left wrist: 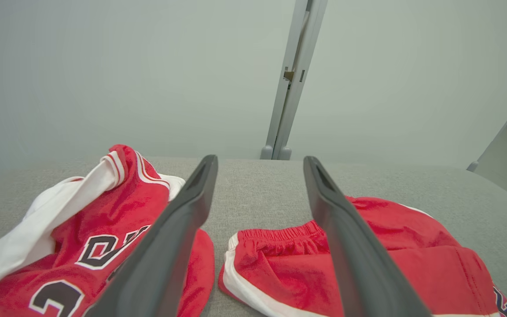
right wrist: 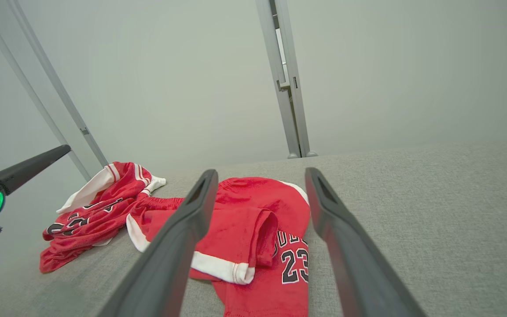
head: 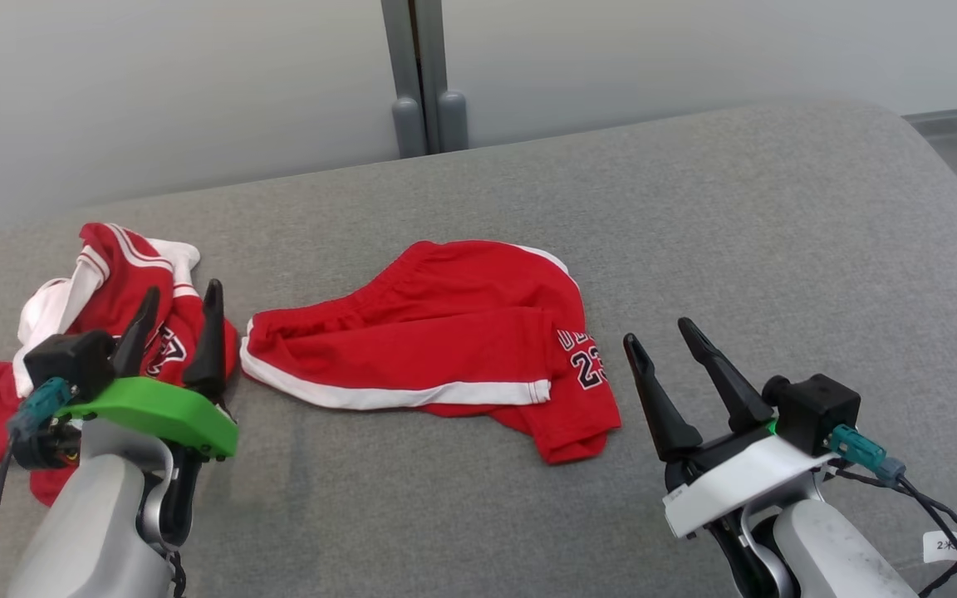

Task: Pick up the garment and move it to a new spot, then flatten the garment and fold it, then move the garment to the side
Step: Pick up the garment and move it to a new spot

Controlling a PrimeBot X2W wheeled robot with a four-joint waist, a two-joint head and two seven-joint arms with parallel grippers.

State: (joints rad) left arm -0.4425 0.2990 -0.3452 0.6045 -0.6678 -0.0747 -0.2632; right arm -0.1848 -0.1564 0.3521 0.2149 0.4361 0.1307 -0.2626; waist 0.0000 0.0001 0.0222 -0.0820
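- Grey cushion [head: 777, 249]: broad padded surface, carrying 2 red garments.
- Shorts [head: 445, 332]: red with white trim, lying near the middle of the cushion. They are loosely doubled over, the waistband toward the left, and the number 23 shows in dark print at the right end.
- Jersey [head: 125, 274]: red and white with dark lettering, crumpled in a heap at the left side of the cushion. Its edge is just beside the waistband end of the shorts.
- Left gripper [head: 183, 289]: green-collared, 2 dark fingers spread wide with nothing between them. It hangs above the right edge of the jersey, close to the gap between the garments.
- Right gripper [head: 657, 330]: white-collared, fingers likewise spread wide and empty. It stands over bare cushion just to the right of the shorts, not touching them.
- Wall [head: 154, 83]: pale, plain, behind the cushion.
- Post [head: 424, 75]: grey upright, set against the wall behind the cushion's far edge.
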